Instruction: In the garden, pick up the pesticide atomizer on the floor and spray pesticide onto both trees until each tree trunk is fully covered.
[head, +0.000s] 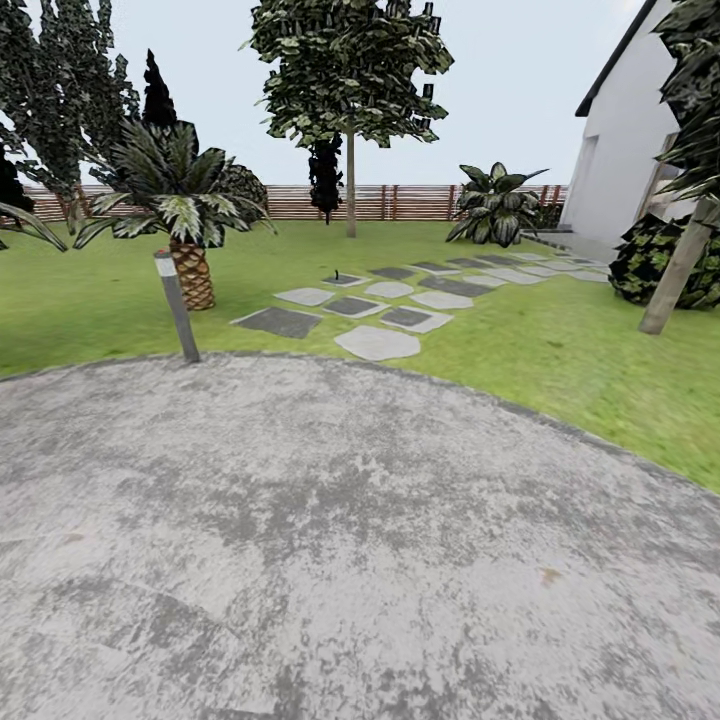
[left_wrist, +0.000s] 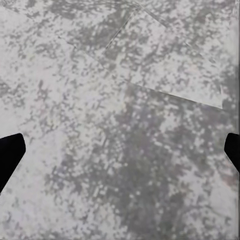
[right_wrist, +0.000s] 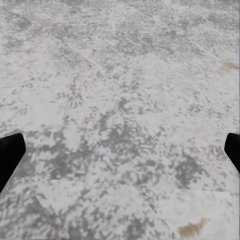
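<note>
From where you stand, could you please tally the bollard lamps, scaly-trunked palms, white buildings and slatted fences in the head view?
Bollard lamp: 1
Scaly-trunked palm: 1
White building: 1
Slatted fence: 1
Total: 4

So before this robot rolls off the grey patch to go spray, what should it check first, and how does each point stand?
1. Left gripper open and empty: ok.
2. Right gripper open and empty: ok.
3. Atomizer located: cannot tell; a small dark thing stands on a stone slab, too small to identify.
4. Bollard lamp off the direct line to the stone slabs: ok.
5. Pale tree trunk spotted: ok.
</note>
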